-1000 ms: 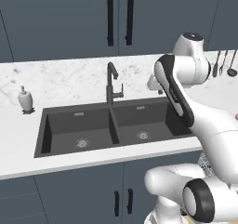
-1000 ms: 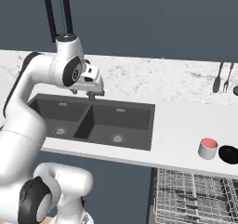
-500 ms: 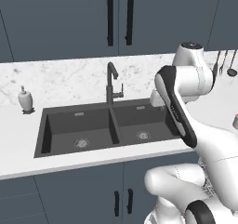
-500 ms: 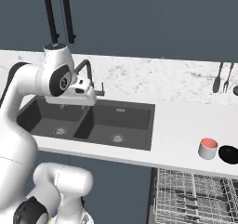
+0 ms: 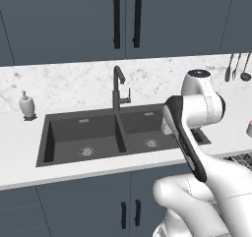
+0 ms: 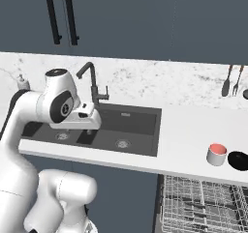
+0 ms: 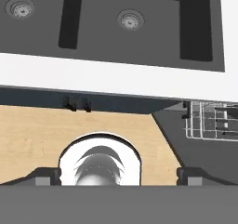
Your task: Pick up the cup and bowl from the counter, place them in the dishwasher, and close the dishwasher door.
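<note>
Cup (image 6: 216,154) and bowl (image 6: 240,160) are seen side by side on the counter (image 6: 189,130), well to the right of the gripper (image 7: 118,174), whose jaws are spread empty.

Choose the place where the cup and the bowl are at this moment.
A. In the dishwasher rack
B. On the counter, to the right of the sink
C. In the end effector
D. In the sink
B: the cup and the bowl sit side by side on the counter, right of the sink and above the pulled-out dishwasher rack.
</note>
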